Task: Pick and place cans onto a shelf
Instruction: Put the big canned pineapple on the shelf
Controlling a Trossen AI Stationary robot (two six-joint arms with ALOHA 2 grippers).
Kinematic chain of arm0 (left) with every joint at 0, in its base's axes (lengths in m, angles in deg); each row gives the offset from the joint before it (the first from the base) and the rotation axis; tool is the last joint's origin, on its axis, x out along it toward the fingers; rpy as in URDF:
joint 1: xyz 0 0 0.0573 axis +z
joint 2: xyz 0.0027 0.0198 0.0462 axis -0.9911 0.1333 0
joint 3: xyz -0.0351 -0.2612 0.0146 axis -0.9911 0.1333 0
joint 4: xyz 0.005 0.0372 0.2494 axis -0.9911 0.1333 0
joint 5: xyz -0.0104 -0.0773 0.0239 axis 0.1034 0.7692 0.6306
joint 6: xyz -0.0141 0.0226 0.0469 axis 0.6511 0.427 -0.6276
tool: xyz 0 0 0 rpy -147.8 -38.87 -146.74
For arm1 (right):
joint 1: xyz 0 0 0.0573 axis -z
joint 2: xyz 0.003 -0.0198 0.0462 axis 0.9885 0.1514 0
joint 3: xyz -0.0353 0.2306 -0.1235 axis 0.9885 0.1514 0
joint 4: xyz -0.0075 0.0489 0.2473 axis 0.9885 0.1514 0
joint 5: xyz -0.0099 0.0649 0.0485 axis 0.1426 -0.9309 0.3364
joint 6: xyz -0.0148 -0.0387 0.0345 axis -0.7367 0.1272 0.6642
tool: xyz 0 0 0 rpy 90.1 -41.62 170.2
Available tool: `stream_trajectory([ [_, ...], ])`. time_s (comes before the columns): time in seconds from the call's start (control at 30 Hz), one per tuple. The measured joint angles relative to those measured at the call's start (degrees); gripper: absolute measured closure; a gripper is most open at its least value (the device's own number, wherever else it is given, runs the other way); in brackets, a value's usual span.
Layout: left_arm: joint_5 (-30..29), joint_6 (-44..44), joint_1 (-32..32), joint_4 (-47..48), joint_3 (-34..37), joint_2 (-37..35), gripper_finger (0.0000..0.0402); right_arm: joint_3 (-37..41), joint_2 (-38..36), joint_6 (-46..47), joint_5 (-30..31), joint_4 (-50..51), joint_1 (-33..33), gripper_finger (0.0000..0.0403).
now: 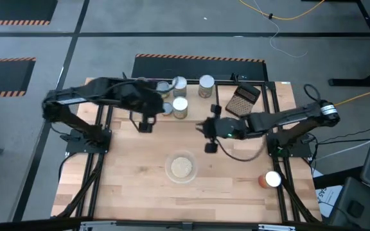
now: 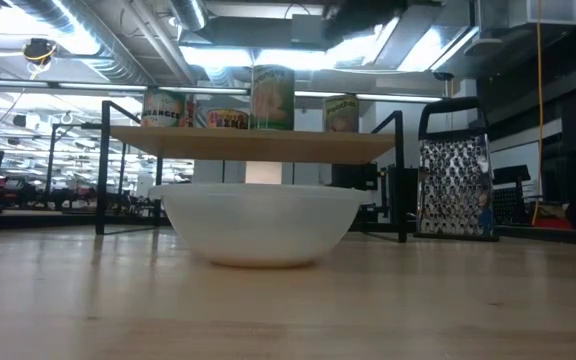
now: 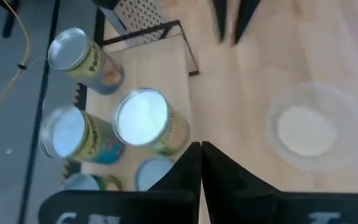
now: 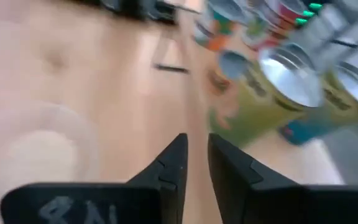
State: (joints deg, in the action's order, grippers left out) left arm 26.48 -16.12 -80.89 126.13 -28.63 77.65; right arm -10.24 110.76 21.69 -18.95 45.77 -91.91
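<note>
Several cans (image 1: 180,107) stand upright on the shelf (image 2: 253,145) at the table's far middle; in the low view they stand in a row on its board, one can (image 2: 272,97) tallest. One red-orange can (image 1: 270,179) stands alone on the table near the right edge. My left gripper (image 1: 145,122) hangs shut and empty in the air just in front of the shelf's left end, with the cans (image 3: 145,121) behind it. My right gripper (image 1: 209,135) hovers right of centre, its fingers (image 4: 196,140) a narrow gap apart with nothing between them.
A clear bowl (image 1: 181,167) of pale grains sits at the table's middle, in front of the shelf. A metal grater (image 1: 243,101) stands at the shelf's right end. Bare wood lies along the near edge and at the left.
</note>
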Motion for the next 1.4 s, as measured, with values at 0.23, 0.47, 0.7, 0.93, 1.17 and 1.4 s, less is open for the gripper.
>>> stream_trajectory([
  [0.23,-0.95,8.65,-6.29,-6.33,15.23,-12.44,0.0398,-0.05,-6.05,11.3,-16.38,8.38,-6.04,0.0336],
  [0.47,-3.24,14.67,-12.38,-26.65,39.21,-23.98,0.0398,-0.05,-7.14,31.95,-28.4,21.42,-12.27,0.0336],
  [0.7,-3.26,14.92,-16.3,-47.45,54.09,-26.84,0.04,-0.02,-6.79,48.19,-31.02,28.02,-20.5,0.0336],
  [0.93,-3.21,15.16,-17.57,-59.74,60.49,-25.16,0.0399,0.0,-6.79,58.66,-30.96,26.76,-26.02,0.0336],
  [1.17,-3.25,15.31,-18.92,-69.3,64.06,-22.91,0.0397,0.0,-6.77,59.28,-30.8,25.68,-26.77,0.0336],
  [1.4,-3.25,15.36,-20.24,-75.37,65.91,-21.38,0.0397,0.0,-6.77,60.89,-30.84,25.69,-26.4,0.0335],
])
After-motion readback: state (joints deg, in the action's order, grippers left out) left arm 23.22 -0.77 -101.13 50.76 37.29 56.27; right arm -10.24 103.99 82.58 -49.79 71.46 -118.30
